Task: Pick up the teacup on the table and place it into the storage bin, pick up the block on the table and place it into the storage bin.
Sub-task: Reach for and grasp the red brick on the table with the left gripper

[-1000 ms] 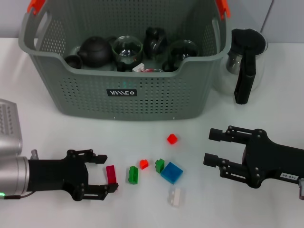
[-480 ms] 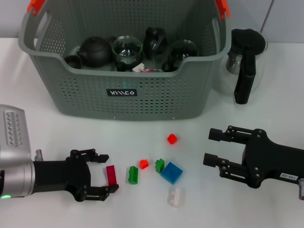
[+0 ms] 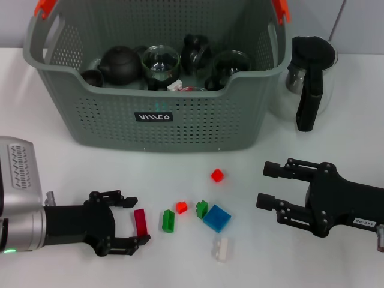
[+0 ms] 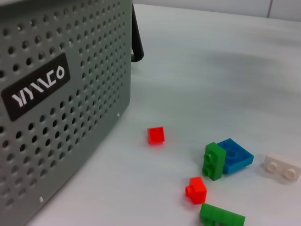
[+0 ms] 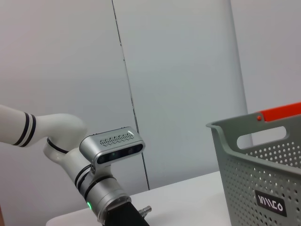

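blocks are what's left, i judge: no teacup shows on the table, and the storage bin (image 3: 162, 129) already holds dark teaware. nearest me, my left gripper (image 3: 133, 223) sits low at the table with its fingers spread wide around the dark red block (image 3: 140, 221), not yet pinching it. next i need to close on that block, lift, and carry it over the bin's front wall. just beyond lie green, red, blue and white bricks (loosely scattered). my right gripper (image 3: 269, 190) waits spread wide off to the right, holding nothing.
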`<state>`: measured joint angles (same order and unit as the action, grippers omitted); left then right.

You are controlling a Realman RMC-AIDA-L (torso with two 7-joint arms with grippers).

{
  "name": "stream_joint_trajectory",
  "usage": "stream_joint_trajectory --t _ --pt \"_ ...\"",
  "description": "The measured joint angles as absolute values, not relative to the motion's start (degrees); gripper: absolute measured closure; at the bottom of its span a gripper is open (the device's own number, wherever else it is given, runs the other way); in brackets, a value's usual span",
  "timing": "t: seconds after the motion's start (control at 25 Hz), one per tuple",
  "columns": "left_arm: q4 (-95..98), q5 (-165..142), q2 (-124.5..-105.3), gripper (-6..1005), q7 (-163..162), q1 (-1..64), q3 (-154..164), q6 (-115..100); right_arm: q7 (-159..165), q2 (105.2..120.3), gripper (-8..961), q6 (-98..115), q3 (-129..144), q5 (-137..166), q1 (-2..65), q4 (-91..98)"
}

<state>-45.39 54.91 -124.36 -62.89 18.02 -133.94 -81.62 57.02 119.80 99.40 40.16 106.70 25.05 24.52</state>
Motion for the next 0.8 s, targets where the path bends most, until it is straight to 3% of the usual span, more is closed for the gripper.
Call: stream_joint_trajectory --t 0.8 --pt "-44.12 55.09 -124.36 285 -62.75 18.19 -133.68 -80.45 57.04 119.8 329 99.55 40.16 106.7 25.05 24.52"
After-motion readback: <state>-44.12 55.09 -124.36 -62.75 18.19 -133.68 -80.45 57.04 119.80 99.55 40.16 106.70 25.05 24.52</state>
